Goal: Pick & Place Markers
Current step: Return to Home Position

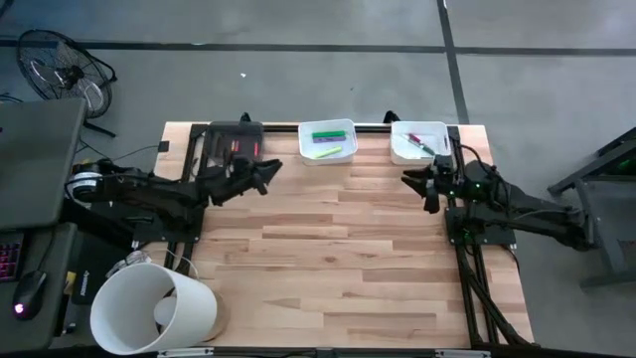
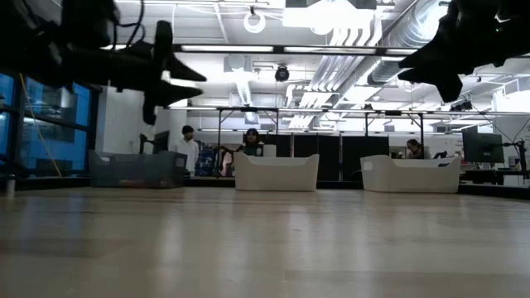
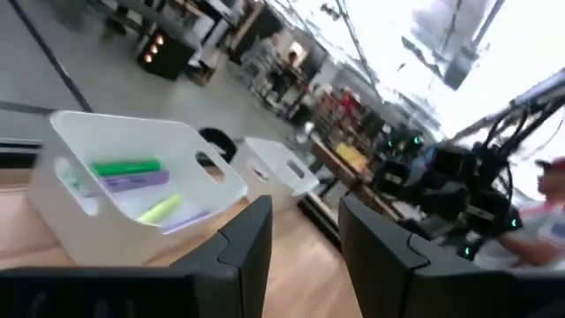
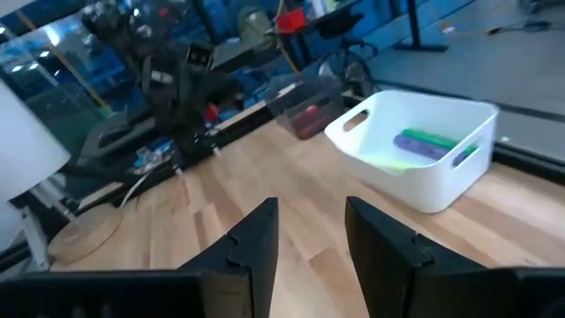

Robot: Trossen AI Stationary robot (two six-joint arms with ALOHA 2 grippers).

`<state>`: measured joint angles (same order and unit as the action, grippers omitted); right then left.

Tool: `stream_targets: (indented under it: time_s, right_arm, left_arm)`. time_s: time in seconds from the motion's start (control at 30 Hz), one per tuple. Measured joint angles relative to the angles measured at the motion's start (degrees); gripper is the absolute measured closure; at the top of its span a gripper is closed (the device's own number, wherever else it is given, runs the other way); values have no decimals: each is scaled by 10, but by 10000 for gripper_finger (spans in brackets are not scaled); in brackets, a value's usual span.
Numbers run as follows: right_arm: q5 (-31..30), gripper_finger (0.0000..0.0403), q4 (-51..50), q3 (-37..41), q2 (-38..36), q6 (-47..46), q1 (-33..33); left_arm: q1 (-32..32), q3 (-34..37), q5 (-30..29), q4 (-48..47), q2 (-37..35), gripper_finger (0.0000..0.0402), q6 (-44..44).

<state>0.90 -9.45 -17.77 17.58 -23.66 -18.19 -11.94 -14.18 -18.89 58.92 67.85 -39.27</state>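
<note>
Pale wood planks form the tabletop (image 1: 338,259) in the high view. Along its far edge stand a black bin (image 1: 234,149) at the left corner, a middle white bin (image 1: 327,123), and a right white bin (image 1: 396,149) toward the right corner. The markers (image 1: 330,142) lie inside the bins, none on the wood. The left gripper (image 1: 266,169) hovers just before the black bin, the right gripper (image 1: 415,181) just before the right white bin.

In the low view both grippers hang well above the wood, with people (image 2: 189,145) in the room beyond the bins.

The left wrist view shows that arm's fingers (image 3: 252,247) apart and empty. Beyond them green, purple and yellow-green markers lie flat in the middle white bin.

The right wrist view shows its fingers (image 4: 256,247) apart and empty too, facing the same bin.

I judge the markers light, stiff and smooth-barrelled, apt to roll or slip, so a pinch across mid-barrel suits them. No writing is readable.
</note>
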Motion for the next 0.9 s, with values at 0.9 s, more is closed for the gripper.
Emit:
stream_targets:
  time_s: [0.9]
  right_arm:
    - [143, 281, -43, 3, -148, -46, -212]
  left_arm:
    - [1, 134, -10, -69, -357, 271, 52]
